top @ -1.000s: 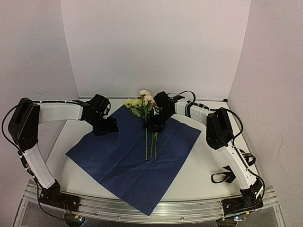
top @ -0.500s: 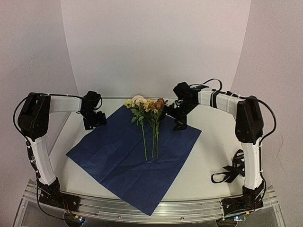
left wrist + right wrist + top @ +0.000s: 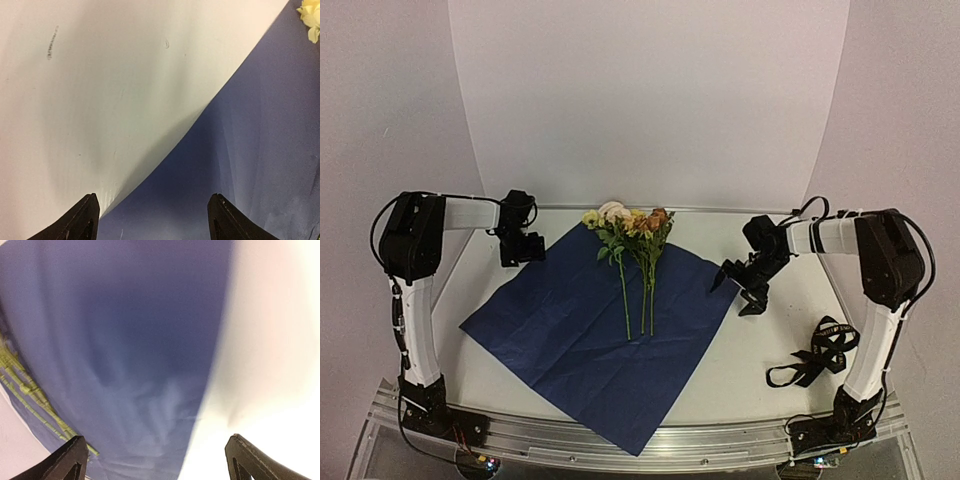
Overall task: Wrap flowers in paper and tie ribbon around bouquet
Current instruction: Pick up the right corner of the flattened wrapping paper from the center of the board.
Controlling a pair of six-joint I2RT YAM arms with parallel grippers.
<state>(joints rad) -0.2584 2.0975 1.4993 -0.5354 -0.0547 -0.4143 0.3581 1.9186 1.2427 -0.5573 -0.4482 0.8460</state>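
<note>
A lab booth: white walls [image 3: 650, 100], railed table [image 3: 740, 370].

**Paper** [image 3: 590, 330]: lies flat on the bench [image 3: 760, 345], a low surface with open passage above it.
- **On the paper, far corner to middle:** the flowers [image 3: 640, 250] lie there, the only raised obstacle.
- **Near half of the paper:** open.
- **Left of the paper:** a strip of bench. The left gripper [image 3: 525, 247] hangs at the far-left edge, jaws apart.
- **At the right corner of the paper:** the right gripper [image 3: 740, 288], jaws wide.
- **Right of the paper, nearer:** the ribbon [image 3: 817, 352] lies heaped, well apart from the paper.
</note>
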